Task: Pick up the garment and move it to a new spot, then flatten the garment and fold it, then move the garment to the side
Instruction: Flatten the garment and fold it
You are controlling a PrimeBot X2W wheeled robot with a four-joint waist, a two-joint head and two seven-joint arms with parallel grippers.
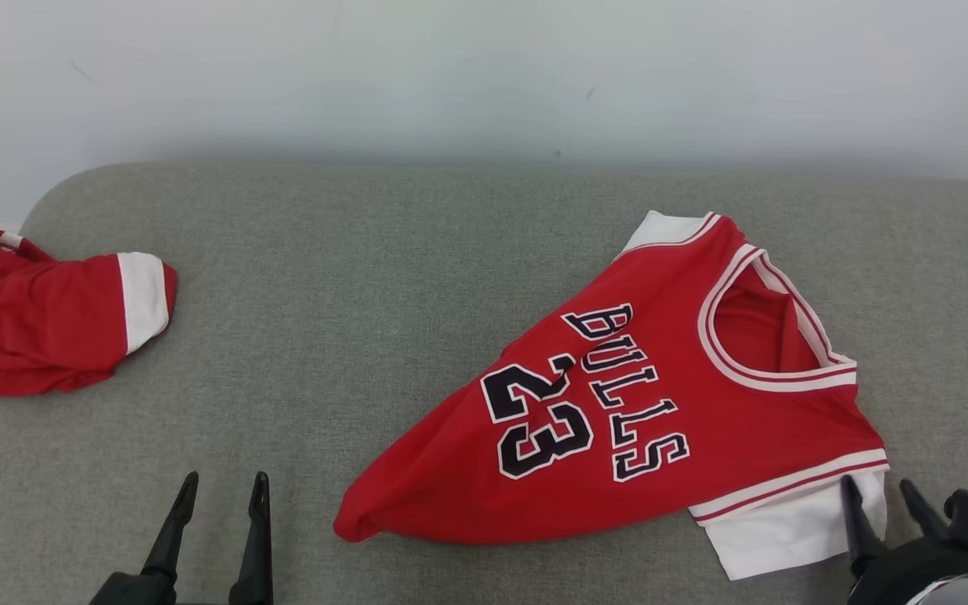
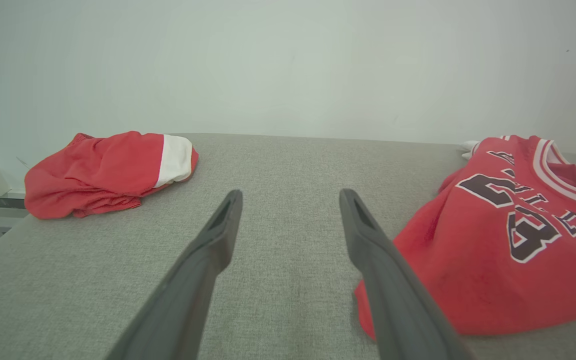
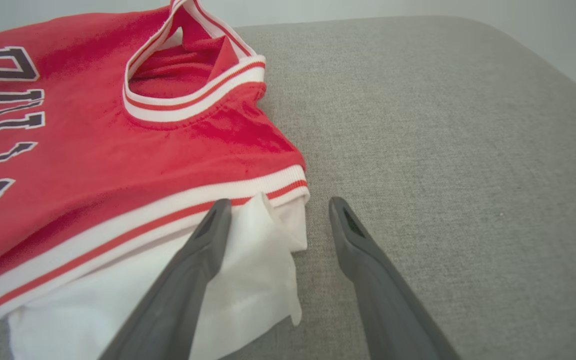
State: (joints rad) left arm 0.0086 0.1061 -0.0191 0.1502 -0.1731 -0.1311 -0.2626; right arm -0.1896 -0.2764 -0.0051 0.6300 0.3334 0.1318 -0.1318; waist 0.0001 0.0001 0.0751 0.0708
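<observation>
A red jersey (image 1: 660, 403) with black "BULLS 23" lettering, white trim and white sleeves lies rumpled on the grey cushion (image 1: 349, 302), right of centre. In the left wrist view the jersey (image 2: 508, 240) is at the right. My left gripper (image 1: 223, 496) is open near the front edge, left of the jersey's bunched tip, holding nothing; its fingers (image 2: 218, 235) frame bare cushion. My right gripper (image 1: 879, 496) is open at the jersey's white sleeve (image 3: 248, 280), one finger (image 3: 203, 250) over the white cloth, the other over bare cushion.
A second red garment with a white band (image 1: 55, 319) lies bunched at the cushion's far left edge, also seen as the red bundle (image 2: 108, 170) in the left wrist view. A pale wall (image 1: 484, 76) runs behind. Bare cushion lies between the two garments.
</observation>
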